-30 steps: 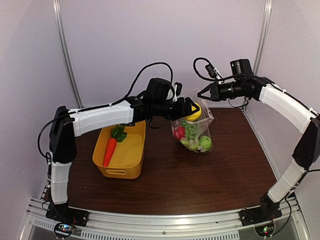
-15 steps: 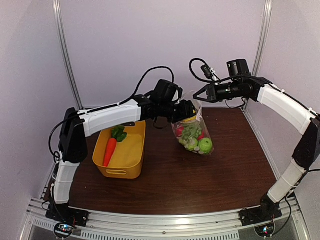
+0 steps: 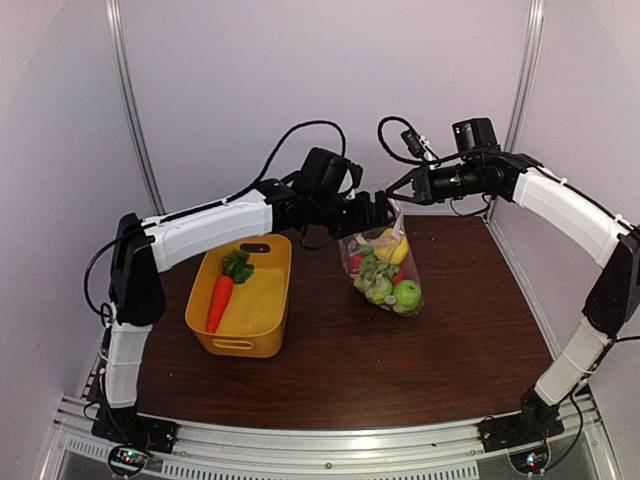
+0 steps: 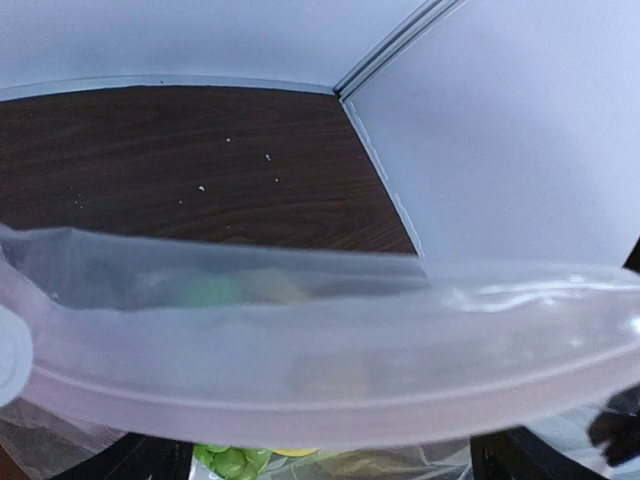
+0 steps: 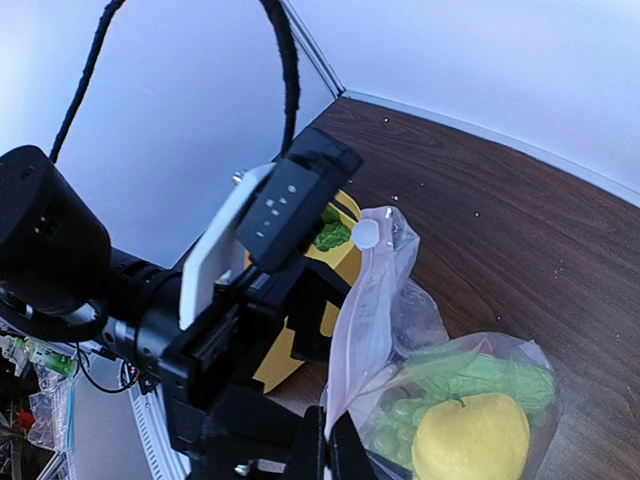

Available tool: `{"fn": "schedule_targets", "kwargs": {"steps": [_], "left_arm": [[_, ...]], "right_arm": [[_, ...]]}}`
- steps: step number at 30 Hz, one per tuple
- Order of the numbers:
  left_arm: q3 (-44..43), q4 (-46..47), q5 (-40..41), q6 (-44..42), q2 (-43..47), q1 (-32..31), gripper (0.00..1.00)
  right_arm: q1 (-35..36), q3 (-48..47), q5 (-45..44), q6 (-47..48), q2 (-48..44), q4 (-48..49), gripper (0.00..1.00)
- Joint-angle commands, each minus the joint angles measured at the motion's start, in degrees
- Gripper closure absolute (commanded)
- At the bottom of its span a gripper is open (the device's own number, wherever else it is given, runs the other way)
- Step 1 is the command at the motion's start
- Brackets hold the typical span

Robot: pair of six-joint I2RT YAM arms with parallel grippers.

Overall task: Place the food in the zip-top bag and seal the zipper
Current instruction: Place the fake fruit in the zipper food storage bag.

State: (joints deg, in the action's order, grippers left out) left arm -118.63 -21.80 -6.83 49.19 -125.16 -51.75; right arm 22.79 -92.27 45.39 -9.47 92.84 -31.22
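While upright, bag [image 3: 384, 268] below right claw [image 3: 394, 191].

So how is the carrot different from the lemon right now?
The carrot is long and orange with a green top; the lemon is rounded and yellow. The carrot lies in the yellow basket; the lemon is inside the zip-top bag, near the top of the pile. Both are toy food.
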Motion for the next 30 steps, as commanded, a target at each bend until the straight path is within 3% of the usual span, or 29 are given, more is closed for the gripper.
{"fn": "schedule_targets", "kwargs": {"steps": [1, 4, 9, 13, 17, 23, 26, 30], "left_arm": [[-0.35, 0.88, -0.33, -3.51, 7.43, -0.02, 0.02], [1.30, 1.70, 0.63, -6.94, 11.22, -0.02, 0.02], [2.59, -6.69, 14.47, -18.31, 16.80, -0.02, 0.02], [13.50, -7.83, 20.07, -24.02, 22.59, 1.21, 0.03], [22.57, -11.13, 21.00, -22.35, 26.49, 4.46, 0.06], [27.35, -24.12, 22.56, -18.31, 25.56, 8.74, 0.33], [27.65, -28.79, 24.80, -16.67, 23.77, 9.24, 0.33], [28.94, -30.40, 28.45, -16.74, 22.28, 10.10, 0.35]], "right_arm": [[-0.14, -3.15, 0.25, 1.00, -0.13, 1.50, 1.00], [-0.73, -3.29, 0.14, 1.62, -0.01, 0.97, 1.00], [-4.40, -4.97, -1.61, 3.51, 0.02, -0.43, 1.00], [-9.49, -8.00, -5.47, 2.33, 1.10, -0.45, 1.00], [-6.59, -5.95, -9.43, 5.72, 0.30, -1.14, 1.00], [-0.19, -1.16, -5.80, 6.86, 0.71, -0.98, 1.00], [-0.76, -2.91, -9.19, 7.74, 1.12, -1.60, 1.00], [-0.81, -3.83, -7.16, 7.30, 2.36, -3.12, 1.00]]}}
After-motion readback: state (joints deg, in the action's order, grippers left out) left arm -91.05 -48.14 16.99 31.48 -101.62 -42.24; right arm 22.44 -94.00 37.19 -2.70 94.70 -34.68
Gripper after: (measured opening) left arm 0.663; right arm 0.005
